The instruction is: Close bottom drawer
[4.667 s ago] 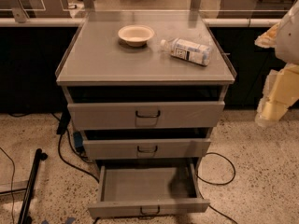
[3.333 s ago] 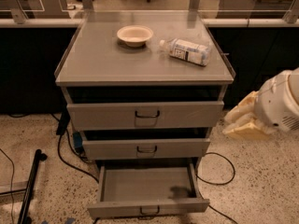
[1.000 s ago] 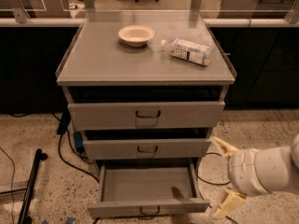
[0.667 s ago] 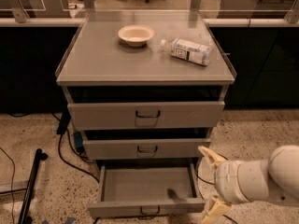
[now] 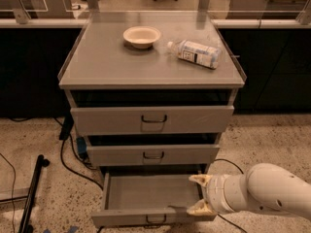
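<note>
The bottom drawer (image 5: 146,216) of the grey cabinet stands pulled out, its inside empty, its narrow front panel low in the view with a small dark wire handle at centre. My gripper (image 5: 199,195) reaches in from the right on a thick white arm and hangs over the drawer's right front corner. Its two cream fingertips are spread apart, one near the drawer's back right, one just behind the front panel. Nothing is held between them.
The middle drawer (image 5: 152,155) and top drawer (image 5: 152,119) sit slightly out. On the cabinet top lie a cream bowl (image 5: 141,36) and a plastic bottle (image 5: 194,53) on its side. Cables (image 5: 73,164) and a black stand (image 5: 33,193) lie on the floor at left.
My arm has come down from the upper right and moved left, from beside the cabinet to over the bottom drawer's right front corner. The drawer has not visibly moved.
</note>
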{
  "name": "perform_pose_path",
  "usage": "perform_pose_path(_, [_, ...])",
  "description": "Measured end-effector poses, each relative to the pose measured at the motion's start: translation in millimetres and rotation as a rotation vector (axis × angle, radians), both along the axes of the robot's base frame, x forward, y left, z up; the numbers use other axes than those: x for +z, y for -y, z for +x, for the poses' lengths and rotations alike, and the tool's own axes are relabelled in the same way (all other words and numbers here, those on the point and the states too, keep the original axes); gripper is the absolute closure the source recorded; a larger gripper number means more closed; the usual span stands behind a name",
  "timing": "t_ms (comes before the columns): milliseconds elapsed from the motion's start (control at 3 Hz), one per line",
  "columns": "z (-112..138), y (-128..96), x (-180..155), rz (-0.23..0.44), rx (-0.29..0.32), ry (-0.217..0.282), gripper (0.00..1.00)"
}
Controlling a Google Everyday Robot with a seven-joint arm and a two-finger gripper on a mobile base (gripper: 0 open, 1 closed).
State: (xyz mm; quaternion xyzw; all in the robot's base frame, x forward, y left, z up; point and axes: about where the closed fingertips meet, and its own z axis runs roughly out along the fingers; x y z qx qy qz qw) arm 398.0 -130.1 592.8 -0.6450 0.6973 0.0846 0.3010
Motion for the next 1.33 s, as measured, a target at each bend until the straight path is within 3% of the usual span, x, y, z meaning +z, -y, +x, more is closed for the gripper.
perform_pose_path(333, [4,-1,-1,-0.002,-0.007,0.004,0.73])
perform_pose_path(667, [4,-1,-1,-0.002,-0.007,0.004,0.96])
perform_pose_path(1000, [6,-2,-8,-0.025,-0.008,0.001,1.00])
perform_pose_path(1333, [11,5,-37,-0.072,-0.035,-0.014,1.00])
